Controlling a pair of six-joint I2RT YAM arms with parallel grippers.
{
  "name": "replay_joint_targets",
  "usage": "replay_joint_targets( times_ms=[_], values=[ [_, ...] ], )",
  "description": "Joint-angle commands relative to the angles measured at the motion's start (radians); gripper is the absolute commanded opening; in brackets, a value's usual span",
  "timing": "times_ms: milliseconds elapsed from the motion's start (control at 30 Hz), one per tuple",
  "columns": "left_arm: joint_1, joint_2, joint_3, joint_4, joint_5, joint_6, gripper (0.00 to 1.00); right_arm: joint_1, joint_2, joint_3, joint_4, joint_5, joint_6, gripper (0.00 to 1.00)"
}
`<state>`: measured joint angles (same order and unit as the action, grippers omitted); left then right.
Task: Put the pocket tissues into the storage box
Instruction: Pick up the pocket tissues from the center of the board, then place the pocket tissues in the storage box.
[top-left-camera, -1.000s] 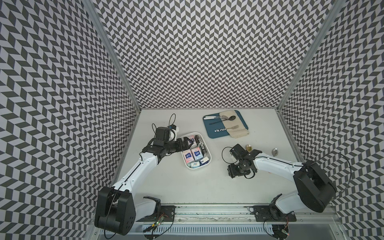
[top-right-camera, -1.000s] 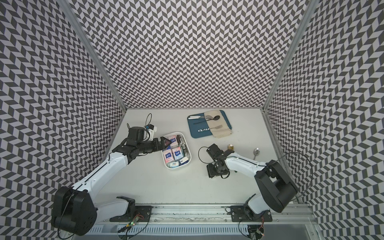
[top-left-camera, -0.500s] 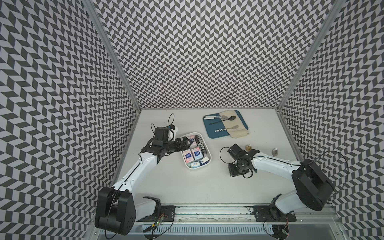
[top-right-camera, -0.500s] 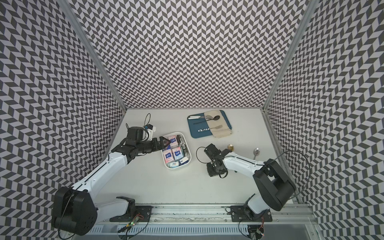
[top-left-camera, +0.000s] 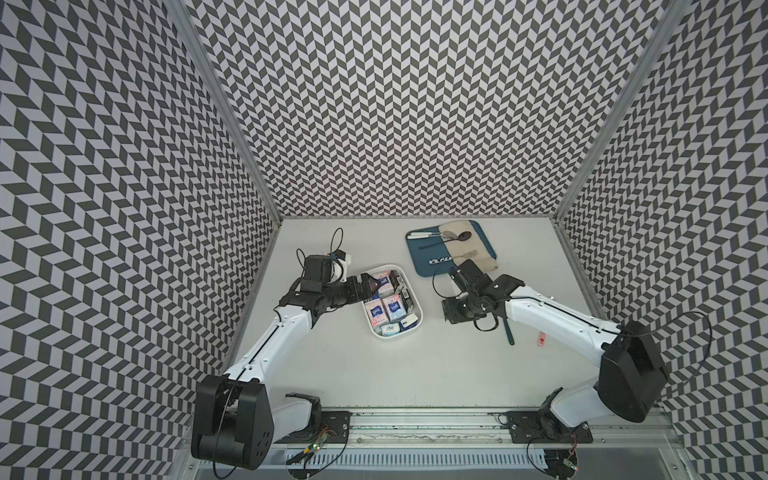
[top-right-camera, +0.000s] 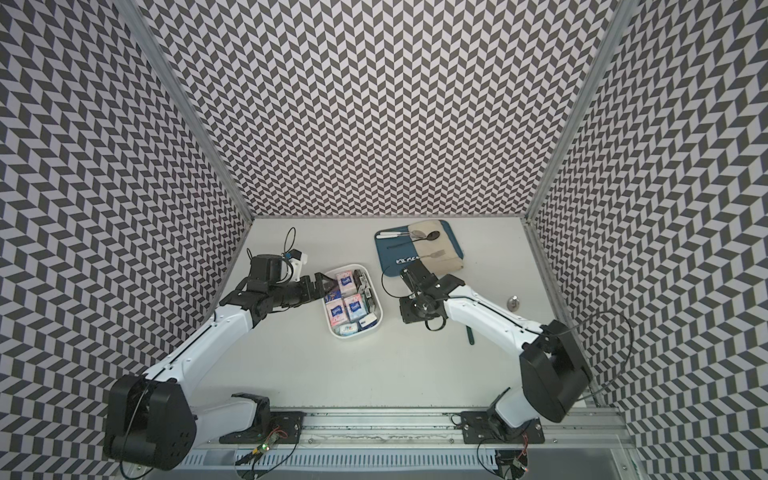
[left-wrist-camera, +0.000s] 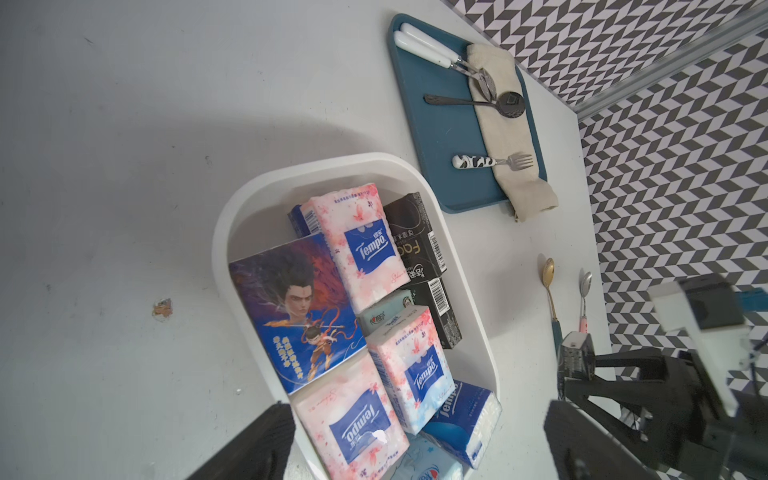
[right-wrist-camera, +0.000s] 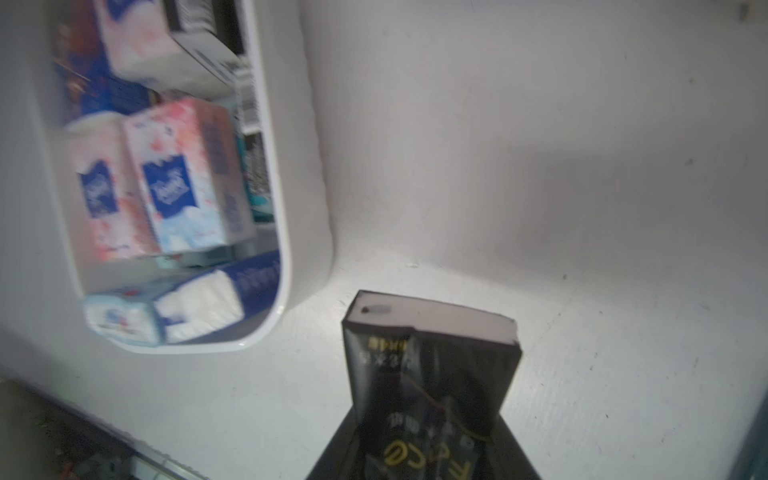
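Observation:
The white storage box (top-left-camera: 419, 316) (top-right-camera: 353, 336) stands mid-table, filled with several pocket tissues (top-left-camera: 392, 308) (left-wrist-camera: 370, 245) in pink-white, dark blue, black and pale blue. My left gripper (top-left-camera: 371, 286) (left-wrist-camera: 417, 411) hangs open over the box's left side, with nothing between its fingers. To the right of the box, my right gripper (top-left-camera: 452, 316) (right-wrist-camera: 428, 449) is shut on a black pocket tissue packet (right-wrist-camera: 432, 365) with gold lettering. It holds the packet well above the table, beside the box's wall (right-wrist-camera: 307, 232).
A blue tray (top-left-camera: 424, 262) with cutlery and a beige cloth lies at the back right. A gold spoon with a green handle (top-left-camera: 508, 332) (left-wrist-camera: 548, 274) and a pink-handled spoon (left-wrist-camera: 585, 286) lie on the table under and behind my right arm.
My right gripper has closed on the black packet and moved left toward the box with it. The left arm has stayed where it was, open.

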<state>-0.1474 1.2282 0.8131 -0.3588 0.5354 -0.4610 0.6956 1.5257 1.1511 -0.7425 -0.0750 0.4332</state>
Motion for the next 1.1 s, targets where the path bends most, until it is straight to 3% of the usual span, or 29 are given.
replay_joint_targets(
  times_ms=[0,267,667,1067],
  values=[
    [0.041,-0.020,-0.024,0.020,0.056,0.009,1.00,0.032,0.063,0.065,0.070,-0.096,-0.014,0.39],
    [0.126,-0.030,-0.043,-0.006,0.091,0.040,1.00,0.104,0.278,0.279,0.029,-0.011,-0.051,0.38],
    [0.141,-0.023,-0.075,0.027,0.111,0.023,1.00,0.129,0.474,0.537,-0.115,0.066,-0.075,0.38],
    [0.140,-0.026,-0.139,0.118,0.139,-0.051,1.00,0.163,0.549,0.594,-0.191,0.092,-0.048,0.39]
  ],
)
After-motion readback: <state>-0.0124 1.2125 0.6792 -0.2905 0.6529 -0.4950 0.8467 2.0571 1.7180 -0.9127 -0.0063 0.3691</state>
